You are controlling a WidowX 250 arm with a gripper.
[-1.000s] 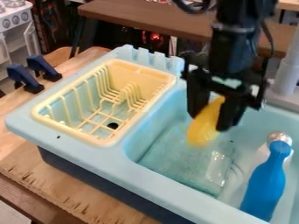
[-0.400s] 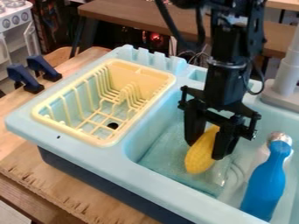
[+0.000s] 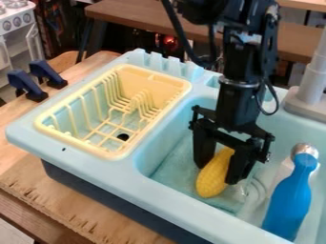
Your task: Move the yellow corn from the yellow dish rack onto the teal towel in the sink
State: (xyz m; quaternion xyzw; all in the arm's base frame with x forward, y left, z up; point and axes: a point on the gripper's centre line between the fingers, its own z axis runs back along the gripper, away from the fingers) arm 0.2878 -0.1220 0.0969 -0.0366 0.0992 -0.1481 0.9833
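blue bottle (image 3: 290, 202): no wording I can read on it
dish rack (image 3: 113, 154): nothing legible here either
sink (image 3: 153, 190): can't read any text or numbers on it
stove knobs (image 3: 17, 22): way too small to tell if they're marked
table (image 3: 70, 205): no readable print, sorry folks

Black arm (image 3: 239, 97) hangs steeply, fingers (image 3: 203, 147) downward, clamped.

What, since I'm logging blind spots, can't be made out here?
- Part of the yellow corn: camera view, hidden by the end effector.
- What the corn's underside touches: camera view, hidden by the corn itself.
- Silver-topped thing, lower part: camera view, behind the blue bottle.
- Gray faucet, upper part: camera view, cut off by right edge.
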